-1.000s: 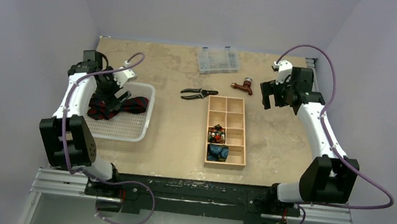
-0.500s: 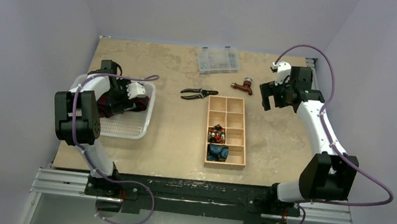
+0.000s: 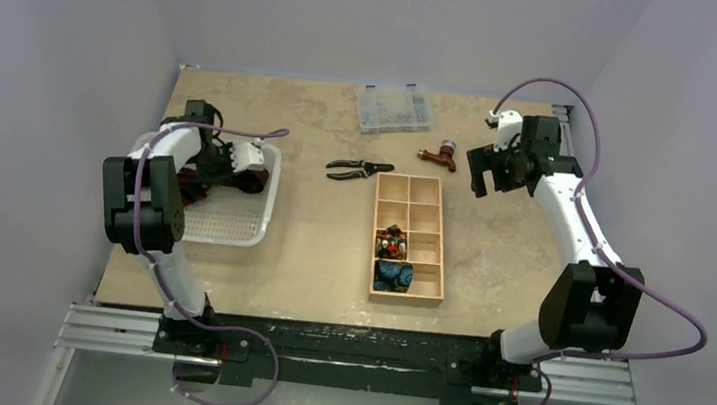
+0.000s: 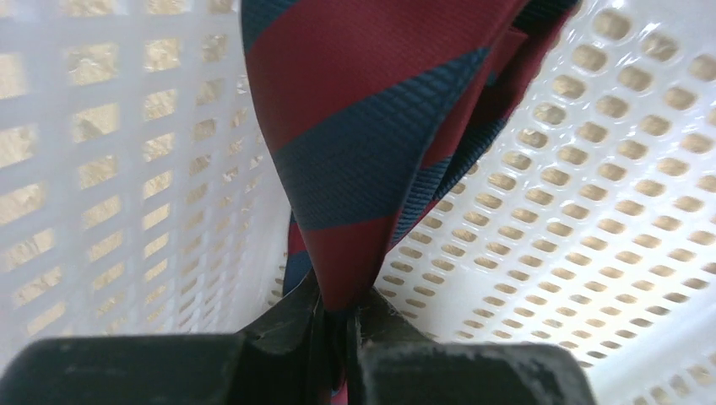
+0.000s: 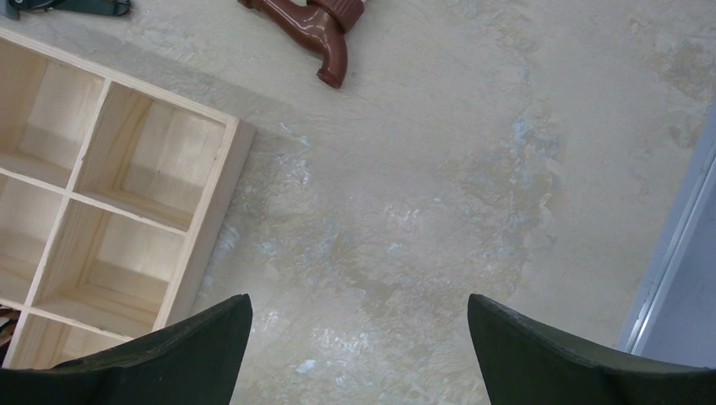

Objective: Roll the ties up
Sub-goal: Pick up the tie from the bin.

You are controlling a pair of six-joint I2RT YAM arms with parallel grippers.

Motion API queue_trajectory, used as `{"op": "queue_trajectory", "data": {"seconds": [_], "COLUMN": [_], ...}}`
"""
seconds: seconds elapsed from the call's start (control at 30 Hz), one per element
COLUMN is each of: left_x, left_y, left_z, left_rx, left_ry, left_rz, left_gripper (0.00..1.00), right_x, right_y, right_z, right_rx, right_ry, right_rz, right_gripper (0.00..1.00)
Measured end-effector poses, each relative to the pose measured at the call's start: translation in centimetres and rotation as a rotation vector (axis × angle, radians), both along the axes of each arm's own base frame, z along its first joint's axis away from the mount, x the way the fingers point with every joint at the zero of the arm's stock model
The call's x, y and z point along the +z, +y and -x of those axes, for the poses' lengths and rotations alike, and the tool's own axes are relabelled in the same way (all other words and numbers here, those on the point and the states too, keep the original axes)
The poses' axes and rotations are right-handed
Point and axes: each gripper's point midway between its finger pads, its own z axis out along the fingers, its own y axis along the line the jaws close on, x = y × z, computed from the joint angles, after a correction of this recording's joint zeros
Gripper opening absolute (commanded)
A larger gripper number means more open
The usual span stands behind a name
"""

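A navy and dark red striped tie (image 4: 363, 126) rises out of my left gripper (image 4: 338, 316), which is shut on a fold of it inside the white perforated basket (image 4: 591, 211). From above, the left gripper (image 3: 228, 164) sits low in the basket (image 3: 230, 239), and the dark tie is partly hidden under the wrist. My right gripper (image 3: 486, 176) hangs open over bare tabletop to the right of the wooden box. Nothing lies between its fingers (image 5: 359, 337).
A wooden compartment box (image 3: 411, 238) stands mid-table with colourful bundles (image 3: 392, 242) in its near cells; its corner (image 5: 127, 194) shows by my right gripper. Black-handled pliers (image 3: 358, 168), a brown tap-shaped piece (image 5: 317, 29) and a clear plastic case (image 3: 394, 109) lie farther back.
My left arm has swung down into the basket, and its gripper has gone from open to shut on the tie. The right arm has hardly moved.
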Motion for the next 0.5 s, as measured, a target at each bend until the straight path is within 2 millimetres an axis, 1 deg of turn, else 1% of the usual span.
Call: {"op": "queue_trajectory", "data": {"seconds": [0.1, 0.2, 0.3, 0.37, 0.4, 0.43, 0.5], "left_x": [1.6, 5.3, 11.2, 15.9, 18.1, 19.9, 23.7], "left_y": [-0.6, -1.7, -3.2, -4.5, -5.2, -5.9, -8.1], "left_z": [0.1, -0.4, -1.1, -1.6, -1.7, -1.6, -1.3], "left_rx": [0.04, 0.091, 0.138, 0.162, 0.17, 0.17, 0.172], "left_ry": [0.015, -0.029, -0.129, -0.217, -0.259, -0.289, -0.339], "left_rz": [0.045, 0.116, 0.211, 0.281, 0.316, 0.345, 0.431], "left_gripper": [0.0, 0.0, 0.0, 0.0, 0.0, 0.0, 0.0], "right_x": [-0.1, -0.1, -0.1, 0.0, 0.1, 0.1, 0.5], "right_y": [0.3, 0.7, 1.0, 1.4, 1.7, 2.1, 2.9], "right_z": [0.1, 0.2, 0.2, 0.2, 0.3, 0.4, 0.7], "right_rx": [0.012, 0.024, 0.037, 0.051, 0.066, 0.084, 0.122], "right_ry": [0.006, 0.008, 0.008, 0.009, 0.007, 0.007, 0.002], "right_rz": [-0.014, -0.029, -0.045, -0.061, -0.073, -0.088, -0.116], "right_gripper": [0.98, 0.98, 0.98, 0.98, 0.98, 0.98, 0.98]}}
